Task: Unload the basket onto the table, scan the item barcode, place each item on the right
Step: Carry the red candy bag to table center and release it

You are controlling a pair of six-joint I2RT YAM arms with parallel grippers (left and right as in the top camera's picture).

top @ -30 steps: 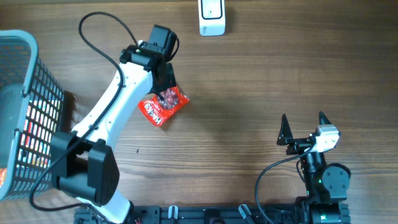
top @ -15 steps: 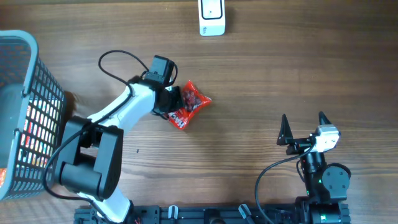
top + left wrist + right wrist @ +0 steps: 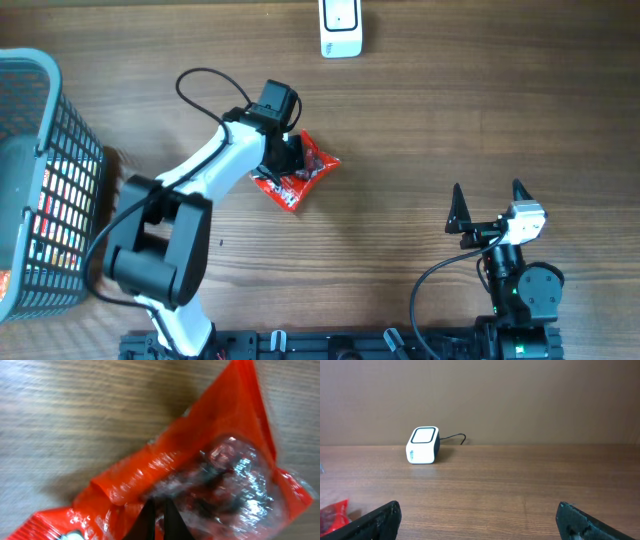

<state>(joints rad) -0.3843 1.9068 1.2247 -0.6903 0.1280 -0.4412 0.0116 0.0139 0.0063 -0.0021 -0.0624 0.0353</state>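
The left end effector (image 3: 291, 157) is clamped on a red snack packet (image 3: 308, 172) with a clear window, left of the middle of the wooden surface (image 3: 450, 110). The wrist view shows its 2 fingertips (image 3: 150, 519) pressed together on the crinkled wrapper. The right end effector (image 3: 488, 203) sits near and right with its fingers wide apart, gripping nothing, well apart from the packet. A white scanner (image 3: 340, 27) stands at the far edge. A basket (image 3: 40, 180) is at the left.

We see soft, even light over the brown wood-grain table (image 3: 420, 130), shadows faint. In the left wrist view the shiny red plastic packet (image 3: 165, 460) carries white glare and looks blurred; the right wrist view is sharp.
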